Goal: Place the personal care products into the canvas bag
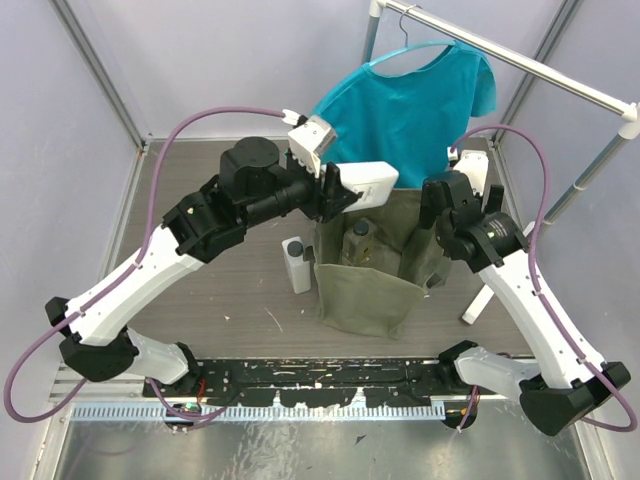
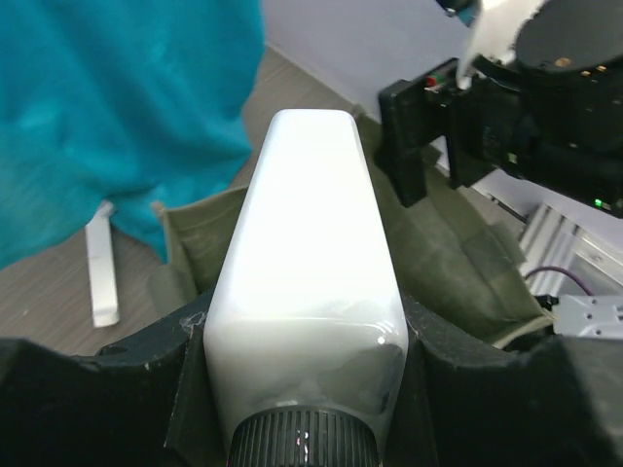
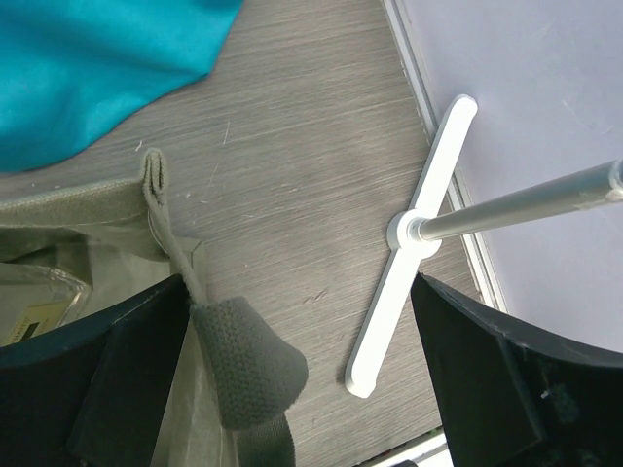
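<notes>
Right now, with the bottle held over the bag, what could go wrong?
The white bottle lies sideways in the left end effector over the bag's back rim; released here, it might catch the rim and fall outside. The right end effector is open beside the handle, so the soft bag is unbraced and may sag. A second bottle standing left of the bag could get knocked by the left arm.
</notes>
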`<action>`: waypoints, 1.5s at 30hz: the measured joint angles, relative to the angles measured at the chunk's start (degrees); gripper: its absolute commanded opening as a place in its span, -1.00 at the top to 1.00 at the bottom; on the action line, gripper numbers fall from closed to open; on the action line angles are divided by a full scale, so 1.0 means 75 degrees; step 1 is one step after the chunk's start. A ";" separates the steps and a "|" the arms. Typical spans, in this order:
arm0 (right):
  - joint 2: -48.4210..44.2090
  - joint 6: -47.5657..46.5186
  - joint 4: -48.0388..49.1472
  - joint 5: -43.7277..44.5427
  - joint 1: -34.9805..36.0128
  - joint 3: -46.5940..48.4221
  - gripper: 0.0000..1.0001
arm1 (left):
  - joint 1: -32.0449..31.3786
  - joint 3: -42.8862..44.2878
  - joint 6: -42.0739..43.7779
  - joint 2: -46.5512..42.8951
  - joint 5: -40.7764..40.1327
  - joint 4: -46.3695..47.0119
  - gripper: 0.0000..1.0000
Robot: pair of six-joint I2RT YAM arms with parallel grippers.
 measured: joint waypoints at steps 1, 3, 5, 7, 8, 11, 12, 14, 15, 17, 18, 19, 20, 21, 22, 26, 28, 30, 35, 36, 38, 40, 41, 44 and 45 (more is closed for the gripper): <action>-0.0067 0.0020 0.0000 0.0038 0.0000 0.0000 -1.00 | -0.0079 0.0052 0.0058 0.0041 0.0131 0.0023 1.00; -0.0184 0.0058 0.0000 0.0082 0.0000 0.0000 -1.00 | -0.0140 0.0085 0.0128 0.0096 0.0361 0.0085 1.00; -0.0265 0.0090 -0.0003 0.0114 0.0000 0.0020 -1.00 | -0.0152 0.0087 0.0166 0.0163 0.0542 0.0093 1.00; -0.0271 0.0117 -0.0035 0.0093 -0.0003 0.0137 -1.00 | -0.0154 0.0061 0.0195 0.0283 0.0670 0.0105 1.00; -0.0254 0.0125 -0.0058 0.0085 -0.0009 0.0259 -1.00 | -0.0157 0.0023 0.0198 0.0356 0.0726 0.0146 1.00; -0.0189 0.0146 -0.0131 0.0067 -0.0032 0.0752 -1.00 | -0.0207 -0.0082 0.0221 0.0743 0.0912 0.0256 1.00; -0.0184 0.0143 -0.0128 0.0070 -0.0038 0.0889 -1.00 | -0.0242 -0.0082 0.0254 0.0935 0.0985 0.0268 1.00; -0.0181 0.0143 -0.0122 0.0093 -0.0038 0.1137 -1.00 | -0.0323 -0.0064 0.0350 0.1323 0.1137 0.0259 1.00; -0.0181 0.0140 -0.0119 0.0111 -0.0038 0.1209 -1.00 | -0.0373 -0.0003 0.0443 0.1559 0.1221 0.0198 1.00; -0.0181 0.0137 -0.0119 0.0143 -0.0035 0.1262 -1.00 | -0.0490 0.0297 0.0667 0.2066 0.1343 -0.0119 1.00; -0.0181 0.0137 -0.0137 0.0163 -0.0038 0.1262 -1.00 | -0.0551 0.0490 0.0775 0.2308 0.1390 -0.0300 1.00; -0.0178 0.0137 -0.0154 0.0172 -0.0038 0.1262 -1.00 | -0.0624 0.0723 0.0901 0.2541 0.1431 -0.0498 1.00; -0.0178 0.0134 -0.0172 0.0189 -0.0041 0.1262 -1.00 | -0.0682 0.0901 0.1005 0.2693 0.1448 -0.0670 1.00; -0.0178 0.0134 -0.0178 0.0195 -0.0047 0.1262 -1.00 | -0.0729 0.1064 0.1087 0.2804 0.1469 -0.0831 1.00; -0.0178 0.0131 -0.0178 0.0216 -0.0050 0.1262 -1.00 | -0.0775 0.1239 0.1174 0.2885 0.1492 -0.1000 1.00; -0.0178 0.0090 -0.0181 0.0277 -0.0052 0.1262 -1.00 | -0.0915 0.2011 0.1443 0.2973 0.1591 -0.1807 1.00; -0.0178 0.0082 -0.0181 0.0318 -0.0058 0.1262 -1.00 | -0.0953 0.2381 0.1510 0.2990 0.1638 -0.2189 1.00; -0.0178 0.0076 -0.0181 0.0338 -0.0082 0.1259 -1.00 | -0.0976 0.2736 0.1565 0.3031 0.1670 -0.2643 1.00; -0.0178 0.0067 -0.0181 0.0460 -0.0099 0.1253 -1.00 | -0.1017 0.2871 0.1661 0.3086 0.1649 -0.3579 1.00; -0.0178 0.0064 -0.0181 0.0495 -0.0102 0.1253 -1.00 | -0.1023 0.2789 0.1673 0.3098 0.1632 -0.3689 1.00; -0.0178 0.0070 -0.0181 0.0539 -0.0105 0.1253 -1.00 | -0.1037 0.2585 0.1702 0.3150 0.1577 -0.3835 1.00; -0.0178 0.0090 -0.0178 0.0571 -0.0122 0.1253 -1.00 | -0.1037 0.2492 0.1737 0.3258 0.1545 -0.3966 1.00; -0.0184 0.0111 -0.0178 0.0586 -0.0128 0.1253 -1.00 | -0.1037 0.2492 0.1754 0.3351 0.1527 -0.4030 1.00; -0.0274 0.0271 -0.0169 0.0641 -0.0137 0.1224 -1.00 | -0.1037 0.2562 0.1833 0.3687 0.1507 -0.4080 1.00; -0.0335 0.0335 -0.0166 0.0676 -0.0137 0.1198 -1.00 | -0.1037 0.2629 0.1856 0.3818 0.1510 -0.4118 1.00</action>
